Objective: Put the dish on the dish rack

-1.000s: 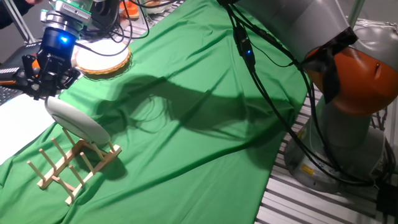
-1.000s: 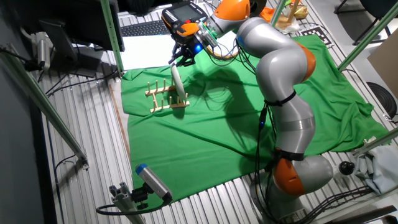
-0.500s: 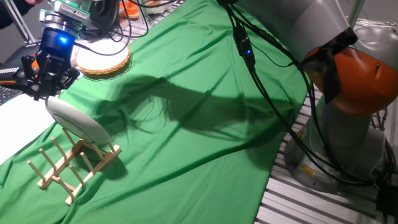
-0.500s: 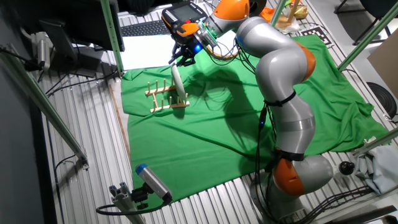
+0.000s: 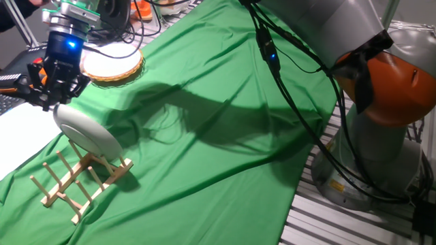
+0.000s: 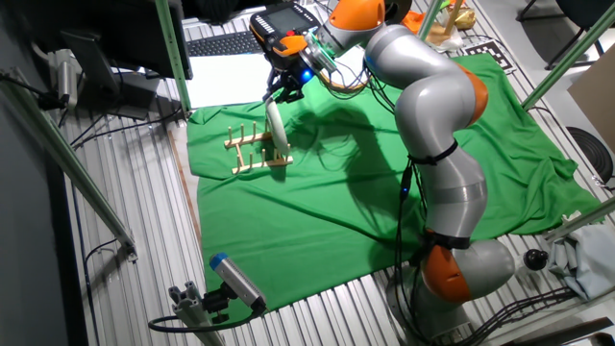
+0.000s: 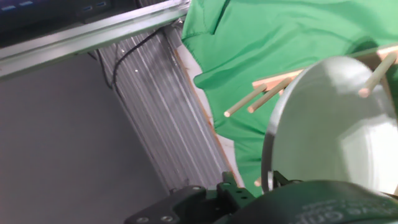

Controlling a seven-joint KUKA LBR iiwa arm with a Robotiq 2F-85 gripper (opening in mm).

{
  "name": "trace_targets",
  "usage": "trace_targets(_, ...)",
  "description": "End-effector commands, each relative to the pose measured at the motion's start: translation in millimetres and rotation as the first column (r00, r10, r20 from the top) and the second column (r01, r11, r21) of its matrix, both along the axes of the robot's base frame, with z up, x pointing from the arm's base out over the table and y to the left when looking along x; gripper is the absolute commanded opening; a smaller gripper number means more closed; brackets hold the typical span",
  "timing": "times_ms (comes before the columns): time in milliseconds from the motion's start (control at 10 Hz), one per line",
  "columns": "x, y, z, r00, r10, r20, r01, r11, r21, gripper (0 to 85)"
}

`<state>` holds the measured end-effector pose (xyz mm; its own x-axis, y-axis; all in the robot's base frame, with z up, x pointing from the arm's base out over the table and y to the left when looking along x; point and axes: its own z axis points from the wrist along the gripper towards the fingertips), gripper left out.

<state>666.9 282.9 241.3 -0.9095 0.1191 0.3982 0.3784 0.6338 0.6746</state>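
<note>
The white dish [image 5: 88, 136] stands in the wooden dish rack [image 5: 68, 187], leaning between the pegs at the rack's far end. My gripper [image 5: 56, 102] is right at the dish's top rim, its jaws apart on either side of it. In the other fixed view the dish [image 6: 278, 130] stands upright in the rack [image 6: 245, 152] below the gripper [image 6: 283, 91]. In the hand view the dish [image 7: 336, 124] shows its broad face at the right, tilted, with rack pegs [image 7: 255, 99] beside it. The fingertips are hidden there.
A white disc with a wicker rim [image 5: 112, 64] lies on the green cloth [image 5: 225, 136] behind the gripper. A white sheet [image 5: 20, 129] lies left of the rack. The arm's base [image 5: 381, 136] stands at the right. The table's ribbed edge [image 7: 161, 106] runs beside the rack.
The dish has tipped over a little in the rack and shows more of its face. The gripper has shifted slightly down and right at the rim.
</note>
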Motion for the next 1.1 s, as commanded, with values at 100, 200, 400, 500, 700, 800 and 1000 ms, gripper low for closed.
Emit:
trace_targets(100, -0.3, -3.9, -8.4, 1.0, 0.01, 0.013, -0.01, 1.0, 0.004, 34.0)
trace_targets(200, -0.1, -5.2, -11.9, 1.0, 0.013, 0.019, -0.013, 1.0, 0.008, 34.0)
trace_targets(400, -0.3, -5.7, -11.0, 1.0, 0.019, 0.025, -0.018, 1.0, -0.001, 34.0)
trace_targets(500, -0.9, -7.0, -12.2, 0.999, 0.032, 0.04, -0.031, 0.999, -0.02, 34.0)
trace_targets(700, -2.3, -10.4, -16.8, 0.998, 0.04, 0.047, -0.039, 0.999, -0.027, 34.0)
trace_targets(800, -2.8, -12.6, -20.3, 0.997, 0.05, 0.058, -0.048, 0.998, -0.036, 34.0)
trace_targets(1000, -2.7, -16.6, -28.0, 0.996, 0.061, 0.069, -0.058, 0.998, -0.039, 34.0)
